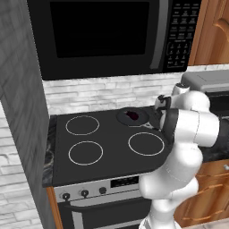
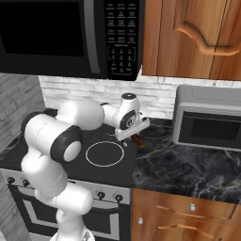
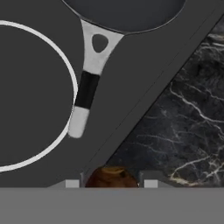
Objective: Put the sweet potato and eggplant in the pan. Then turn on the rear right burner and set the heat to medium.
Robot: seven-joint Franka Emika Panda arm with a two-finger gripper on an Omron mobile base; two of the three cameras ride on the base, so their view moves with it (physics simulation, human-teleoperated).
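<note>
Gripping the sweet potato (image 3: 111, 176), your gripper (image 3: 111, 183) has its jaws clenched on it at the cooktop's right edge. You see the pan (image 1: 132, 117), eggplant (image 1: 133, 115) inside, lying far-left of the jaws, its handle (image 3: 87, 94) pointing back toward them.

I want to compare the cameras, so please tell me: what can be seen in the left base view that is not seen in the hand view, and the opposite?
Left base view alone: the eggplant lying inside the pan, the other bare burner rings, and the stove knobs.

Hand view alone: the sweet potato between the fingertips of the shut gripper, and the pan's grey and black handle seen close.

Both: the pan, the black cooktop and the dark marble counter.
</note>
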